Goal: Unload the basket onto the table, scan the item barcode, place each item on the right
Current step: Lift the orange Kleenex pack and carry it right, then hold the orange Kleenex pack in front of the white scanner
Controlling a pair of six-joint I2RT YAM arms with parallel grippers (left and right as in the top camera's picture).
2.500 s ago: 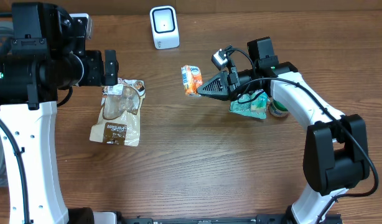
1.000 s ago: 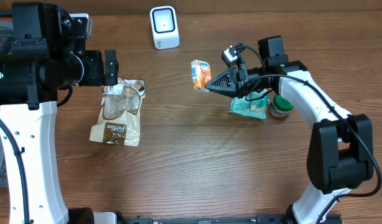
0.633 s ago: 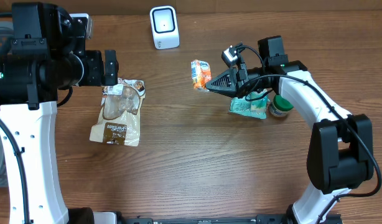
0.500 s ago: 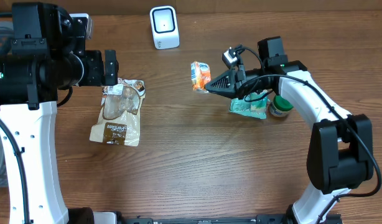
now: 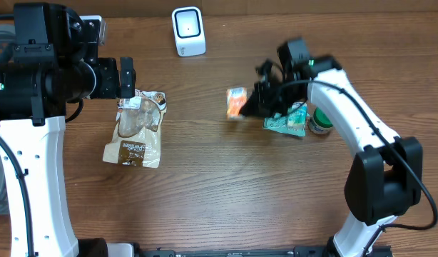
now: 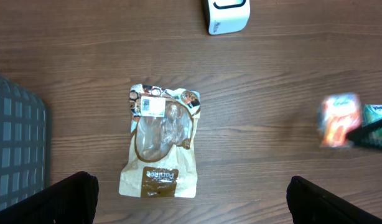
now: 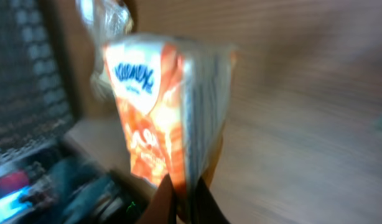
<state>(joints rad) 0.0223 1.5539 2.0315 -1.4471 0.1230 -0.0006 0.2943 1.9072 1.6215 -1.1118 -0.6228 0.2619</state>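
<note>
My right gripper (image 5: 247, 107) is shut on a small orange snack packet (image 5: 236, 102), held above the table right of centre; both are blurred by motion. In the right wrist view the orange snack packet (image 7: 163, 106) stands upright, its lower edge pinched by the right gripper (image 7: 185, 194). The white scanner (image 5: 188, 31) stands at the table's far edge, also in the left wrist view as the white scanner (image 6: 228, 14). My left gripper (image 5: 126, 78) hangs open high over a brown and white bread bag (image 5: 135, 128). No barcode on the packet is readable.
The bread bag (image 6: 161, 140) lies flat with a white label at its top. A teal packet (image 5: 287, 121) and a small jar (image 5: 319, 123) lie by the right arm. A grey basket (image 6: 17, 149) sits at the left.
The right wrist has swung and turned, carrying the orange packet a little right and toward the near side. The left arm and the bread bag have not moved.
</note>
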